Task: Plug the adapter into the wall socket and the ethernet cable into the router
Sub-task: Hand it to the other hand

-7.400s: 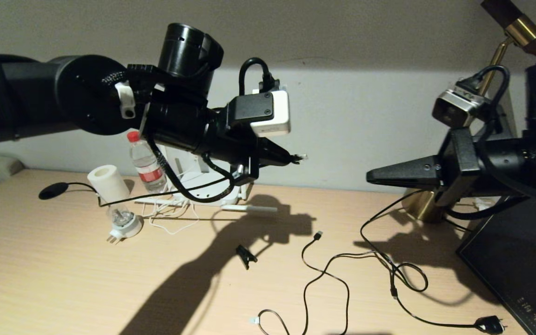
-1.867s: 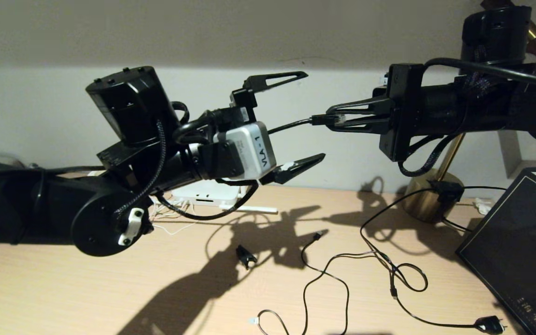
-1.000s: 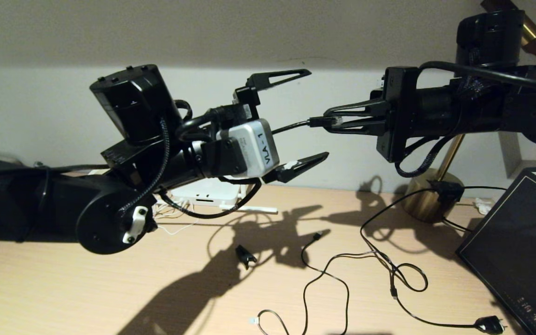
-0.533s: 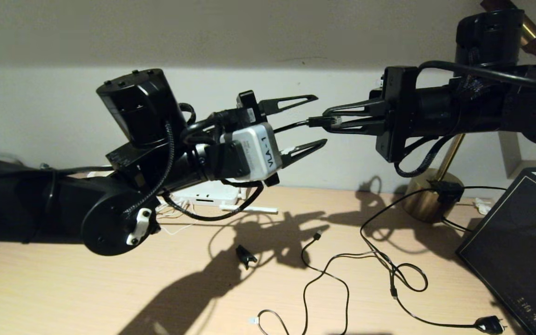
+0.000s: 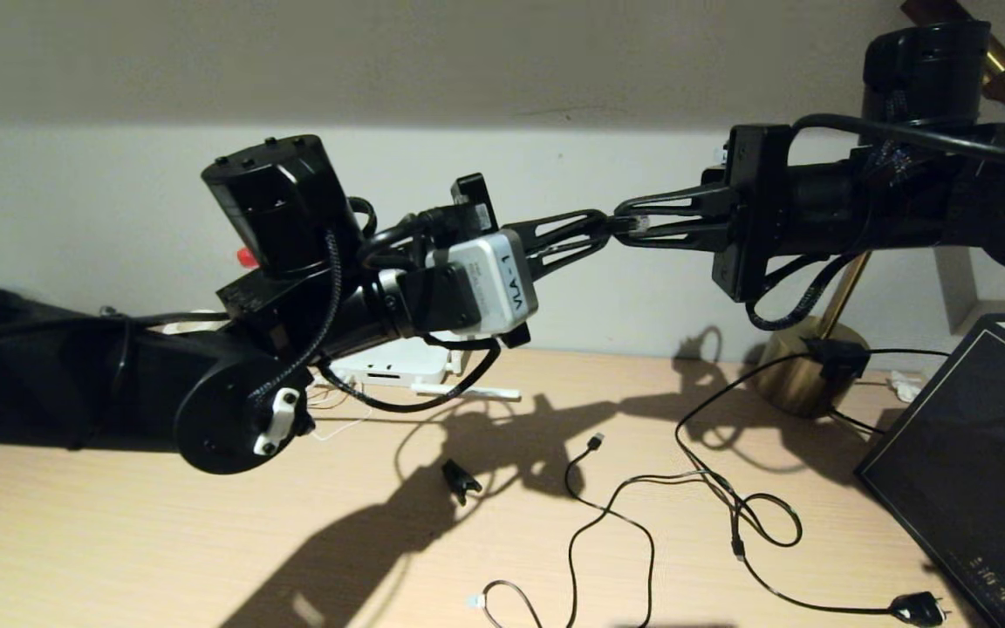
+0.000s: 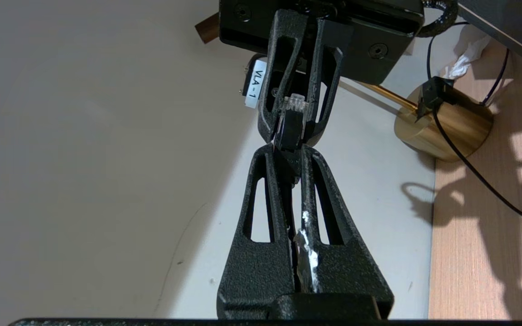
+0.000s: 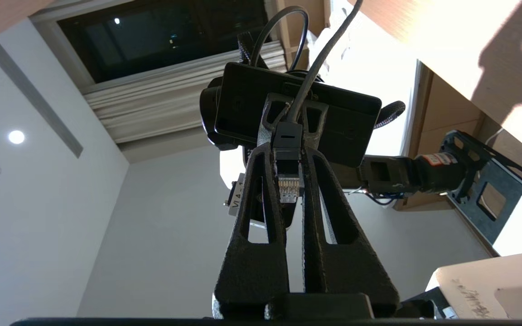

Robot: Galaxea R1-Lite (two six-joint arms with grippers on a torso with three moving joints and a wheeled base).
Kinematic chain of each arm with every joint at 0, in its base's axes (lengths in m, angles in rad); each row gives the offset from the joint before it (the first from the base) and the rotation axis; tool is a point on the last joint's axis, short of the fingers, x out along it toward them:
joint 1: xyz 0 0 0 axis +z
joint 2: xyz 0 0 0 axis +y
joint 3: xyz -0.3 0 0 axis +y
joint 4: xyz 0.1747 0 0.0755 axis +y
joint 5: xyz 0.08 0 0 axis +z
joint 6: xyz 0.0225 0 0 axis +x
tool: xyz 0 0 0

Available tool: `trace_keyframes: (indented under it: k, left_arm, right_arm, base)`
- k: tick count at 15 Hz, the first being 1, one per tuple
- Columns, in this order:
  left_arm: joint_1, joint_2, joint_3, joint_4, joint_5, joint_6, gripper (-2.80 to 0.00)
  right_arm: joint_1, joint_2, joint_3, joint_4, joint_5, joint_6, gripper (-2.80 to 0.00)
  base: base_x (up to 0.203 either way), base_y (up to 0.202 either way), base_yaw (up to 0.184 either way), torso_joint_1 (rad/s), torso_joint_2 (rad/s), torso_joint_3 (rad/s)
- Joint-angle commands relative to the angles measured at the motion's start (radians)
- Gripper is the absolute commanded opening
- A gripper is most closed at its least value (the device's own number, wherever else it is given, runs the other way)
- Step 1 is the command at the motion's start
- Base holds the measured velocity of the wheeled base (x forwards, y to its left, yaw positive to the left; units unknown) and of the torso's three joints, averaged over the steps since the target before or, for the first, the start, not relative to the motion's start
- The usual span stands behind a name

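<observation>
- Head view: left gripper [image 5: 600, 228] is up in the air over the tabletop [image 5: 119, 541], fingers squeezed tight on the ethernet cable [image 5: 607, 225] right behind its plug.
- The router [image 5: 393, 362] sits on the tabletop at the back, mostly hidden behind the left arm.
- Right gripper [image 5: 629, 223] comes in from the right, tip to tip with the left one, fingers narrow and clamped on the clear connector.
- Left wrist view gives what the head view can't: the clear plug [image 6: 295, 105] sitting between the right gripper's fingers [image 6: 275, 95], black boot just beyond the left tips.
- Right wrist view adds the gold contacts on the plug [image 7: 288, 186] and the cable running off past the left gripper.
- Loose black cables [image 5: 642, 523] lie on the tabletop below.
</observation>
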Motion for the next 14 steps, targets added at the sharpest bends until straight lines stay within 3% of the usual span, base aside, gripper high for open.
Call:
trace_keyframes:
  k: [1,12,13,14]
  left_arm:
    - [0.0,0.002,0.0,-0.005,-0.004,0.006,-2.8]
    - [0.0,-0.005,0.003,-0.005,-0.006,0.004,-2.8]
    - [0.0,-0.004,0.003,-0.005,-0.007,0.004,0.0]
    - [0.0,-0.003,0.003,-0.005,-0.006,0.004,0.0]
  right_arm:
    - [0.001,0.003,0.001,-0.001,0.008,0.008,-2.8]
    - [0.003,0.0,0.002,-0.001,0.009,0.008,-2.8]
    - [0.003,0.0,0.001,-0.001,0.009,0.008,-2.8]
    - [0.003,0.0,0.002,-0.001,0.009,0.008,-2.8]
  base:
    - [0.0,0.0,0.0,0.0,0.0,0.0]
    - [0.0,0.0,0.0,0.0,0.0,0.0]
    - [0.0,0.0,0.0,0.0,0.0,0.0]
    - [0.0,0.0,0.0,0.0,0.0,0.0]
